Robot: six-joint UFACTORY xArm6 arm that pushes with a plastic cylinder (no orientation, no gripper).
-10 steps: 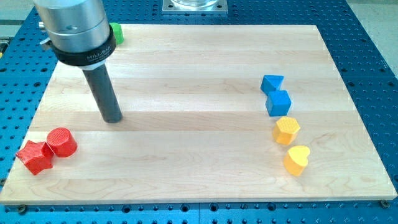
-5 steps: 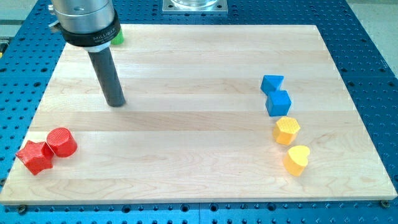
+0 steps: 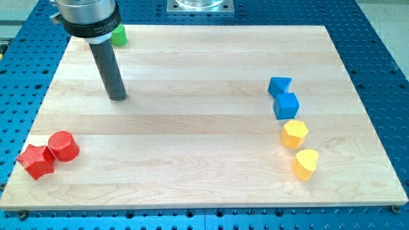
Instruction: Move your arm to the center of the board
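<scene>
Toward the view's upper left, my tip (image 3: pixel 117 98) rests on the bare wood of the board (image 3: pixel 192 160), well apart from every block. It is a plain rod end with nothing to open or close, and it holds and touches nothing.

The place the task names, the middle of the board, lies to the view's right and a little lower than the tip, and it looks free of blocks. A green block (image 3: pixel 119 35) sits near the board's top edge, partly hidden behind the arm's housing, so its shape cannot be made out. At the lower left a red star (image 3: pixel 36 161) and a red cylinder (image 3: pixel 63 145) touch each other. On the right stand a blue block of unclear shape (image 3: pixel 279 85), a blue cube (image 3: pixel 286 105), a yellow hexagon (image 3: pixel 294 134) and a yellow heart (image 3: pixel 305 163), packed in a loose column.

The main risk, as I judge it, is overshoot: a slide carried too far right would strike the blue and yellow column and scatter it. A drift toward the top could instead clip the green block. A straight diagonal path seems safe.
</scene>
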